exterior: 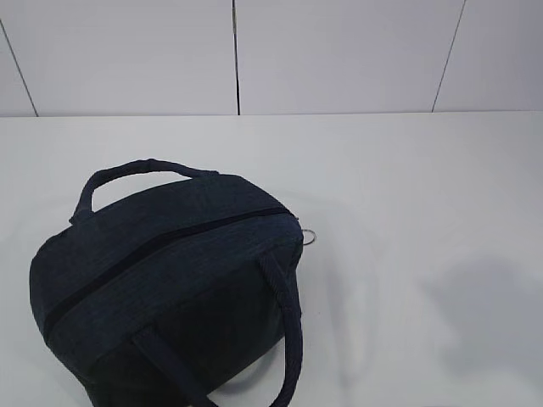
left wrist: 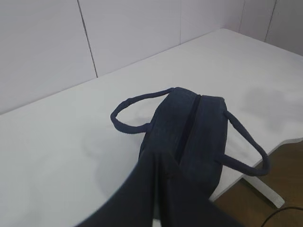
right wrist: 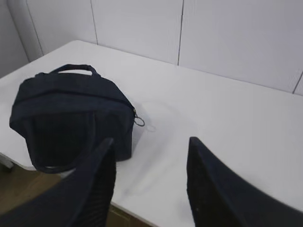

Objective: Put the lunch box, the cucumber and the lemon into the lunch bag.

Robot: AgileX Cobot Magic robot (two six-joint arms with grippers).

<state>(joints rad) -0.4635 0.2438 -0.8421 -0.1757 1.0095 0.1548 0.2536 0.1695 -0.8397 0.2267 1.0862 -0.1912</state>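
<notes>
The dark navy lunch bag [exterior: 170,288] stands on the white table, its zipper drawn closed along the top. The metal ring pull [exterior: 310,237] hangs at its right end. The bag also shows in the left wrist view [left wrist: 199,127] and the right wrist view [right wrist: 71,113]. My left gripper [left wrist: 161,165] is shut, with its dark fingers pressed together in front of the bag's near end. My right gripper [right wrist: 150,142] is open and empty above the table's front edge, to the right of the bag. The lunch box, cucumber and lemon are out of view. Neither gripper shows in the exterior view.
The white table [exterior: 407,186] runs back to a white panelled wall [exterior: 339,51]. Its front edge and a white table leg [left wrist: 260,184] over a brown floor show in the left wrist view. The bag's two loop handles [exterior: 136,170] stick out to either side.
</notes>
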